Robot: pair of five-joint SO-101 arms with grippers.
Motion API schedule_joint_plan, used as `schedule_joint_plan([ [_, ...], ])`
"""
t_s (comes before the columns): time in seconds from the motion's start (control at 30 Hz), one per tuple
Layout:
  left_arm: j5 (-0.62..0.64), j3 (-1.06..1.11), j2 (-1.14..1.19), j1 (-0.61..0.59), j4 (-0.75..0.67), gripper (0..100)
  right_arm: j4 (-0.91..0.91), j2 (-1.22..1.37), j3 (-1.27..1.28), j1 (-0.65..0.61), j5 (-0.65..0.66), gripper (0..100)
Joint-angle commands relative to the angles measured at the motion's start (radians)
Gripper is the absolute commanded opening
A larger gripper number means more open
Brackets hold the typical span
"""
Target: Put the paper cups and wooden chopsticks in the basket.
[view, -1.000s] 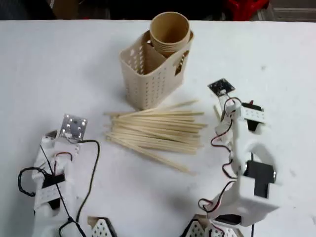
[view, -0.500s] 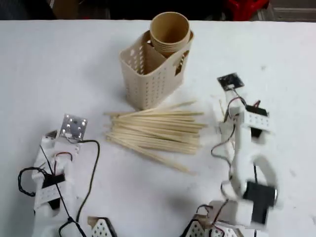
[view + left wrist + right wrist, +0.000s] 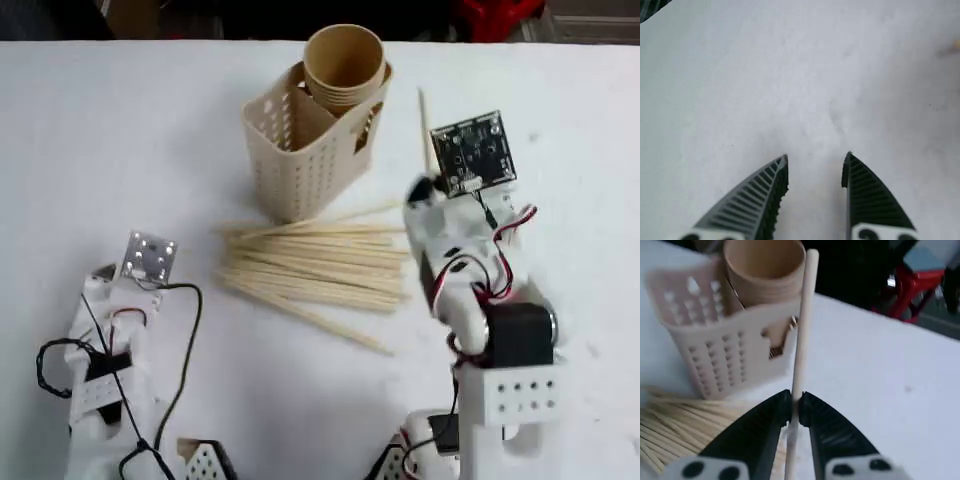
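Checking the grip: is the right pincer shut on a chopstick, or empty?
Shut on one chopstick: the right pincer clamps it on both sides, its tip raised near the basket.

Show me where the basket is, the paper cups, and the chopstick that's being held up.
basket (image 3: 300, 170): high view, perforated front wall.
cups (image 3: 345, 58): high view, inside the top cup.
held chopstick (image 3: 805, 315): right wrist view, upper shaft.

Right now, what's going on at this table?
The right claw is shut on one wooden chopstick, holding it beside the basket. The paper cups sit stacked in one compartment of the basket. The pile of chopsticks lies on the table in front of the basket. The left claw is open over bare table and holds nothing.
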Motion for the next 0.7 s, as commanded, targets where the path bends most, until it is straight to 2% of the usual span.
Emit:
schedule_joint_plan([
  [0.0,-0.014,-0.002,-0.019,-0.004,-0.018,19,-0.091,0.071,-0.192,-0.122,-0.083,1.5],
  [0.1,-0.014,-0.002,-0.019,-0.004,-0.018,19,-0.257,0.219,-0.292,-0.194,-0.127,1.5],
  [0.27,-0.014,-0.002,-0.019,-0.004,-0.018,19,-0.526,0.46,-0.477,-0.278,-0.127,1.6],
  [0.43,-0.014,-0.002,-0.019,-0.004,-0.018,19,-0.559,0.634,-0.601,-0.311,-0.13,1.7],
  [0.67,-0.014,-0.002,-0.019,-0.004,-0.018,19,-0.676,0.693,-0.545,-0.309,-0.137,1.7],
])
